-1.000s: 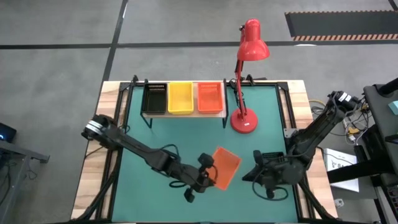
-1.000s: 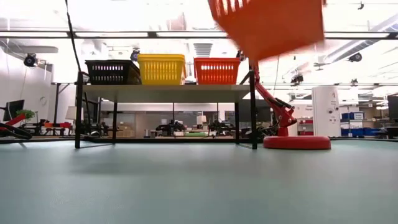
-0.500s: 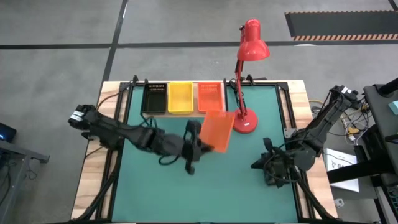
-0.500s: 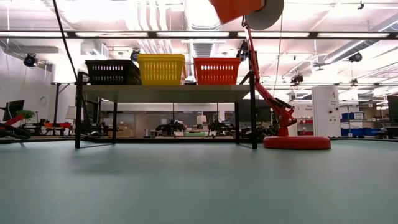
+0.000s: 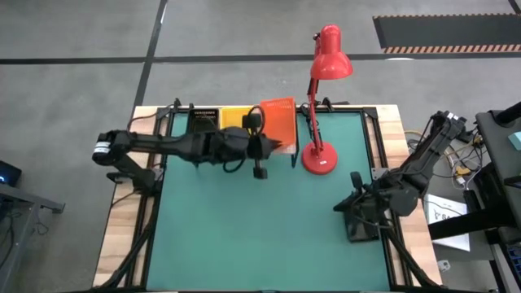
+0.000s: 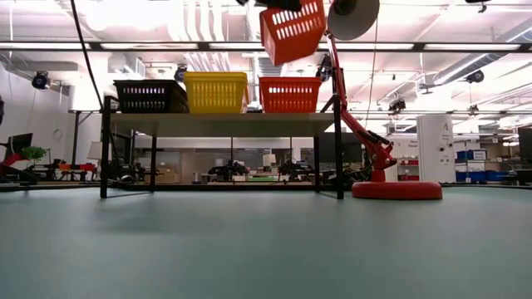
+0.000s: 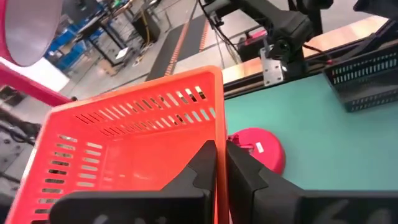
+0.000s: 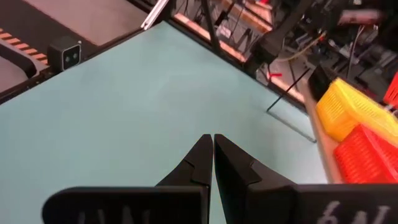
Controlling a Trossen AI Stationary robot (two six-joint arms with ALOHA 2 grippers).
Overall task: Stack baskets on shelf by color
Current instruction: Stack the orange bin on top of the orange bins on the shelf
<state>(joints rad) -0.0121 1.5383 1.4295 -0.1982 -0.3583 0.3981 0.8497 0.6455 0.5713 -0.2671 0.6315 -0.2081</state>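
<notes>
My left gripper (image 5: 262,148) is shut on an orange-red basket (image 5: 279,122), which hangs tilted (image 6: 291,31) above the right end of the shelf (image 6: 220,124). On the shelf's board stand black baskets (image 6: 150,95), yellow baskets (image 6: 216,91) and orange-red baskets (image 6: 289,94), side by side. My right gripper (image 8: 212,146) is shut on nothing, above the table near its right edge (image 5: 340,205). A black basket (image 7: 367,81) lies on the table by the right arm. My left gripper pinches a side wall of the orange-red basket at its rim (image 7: 219,146), one finger inside (image 7: 202,168) and one outside (image 7: 244,171). The fingers come nearly level from the table's left. The basket is lifted clear and tilted, above the baskets on the shelf.
A red desk lamp stands right of the shelf, its round base (image 5: 320,160) on the table and its shade (image 6: 353,15) close beside the held basket. The green table top (image 5: 260,236) lies bare between the shelf and the near edge.
My left gripper has swung the orange-red basket from the table's near middle up and toward the far edge, to above the shelf's right end; the basket has turned about on the way. My right gripper has drawn back a little toward the right edge, still shut.
</notes>
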